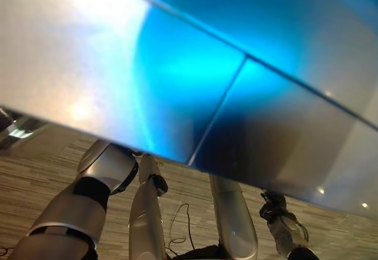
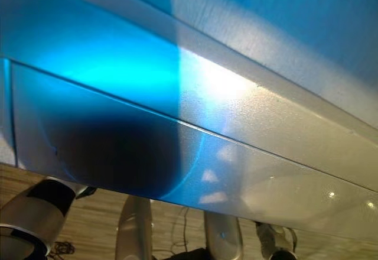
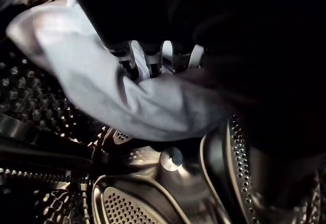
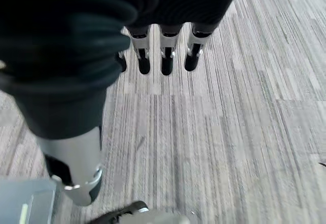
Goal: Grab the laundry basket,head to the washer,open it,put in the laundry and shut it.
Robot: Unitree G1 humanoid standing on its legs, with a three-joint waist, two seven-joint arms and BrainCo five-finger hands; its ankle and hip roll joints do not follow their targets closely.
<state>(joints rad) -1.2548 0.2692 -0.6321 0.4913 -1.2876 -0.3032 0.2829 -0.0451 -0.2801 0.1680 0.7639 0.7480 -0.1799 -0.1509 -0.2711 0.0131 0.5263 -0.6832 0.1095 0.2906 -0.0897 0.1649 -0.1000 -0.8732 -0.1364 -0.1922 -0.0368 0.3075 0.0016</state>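
Note:
My left hand (image 3: 147,61) is inside the washer's drum (image 3: 30,96), its fingers dug into a white cloth (image 3: 122,102) that drapes below them; the fingertips are buried in the fabric. The drum's perforated steel wall and a raised paddle (image 3: 132,203) lie just past the cloth. From the head, the washer's silver-grey panel (image 1: 177,65) with blue light on it stands very close, and the left arm goes in under its lower edge. My right hand (image 4: 163,56) hangs over the floor with straight fingers and holds nothing; it also shows low beside the washer (image 1: 283,224).
Striped grey wood-look floor (image 4: 229,132) spreads under the right hand. A pale grey-blue object (image 4: 25,203) sits on the floor close by. The washer's panel (image 2: 236,124) blocks the space ahead.

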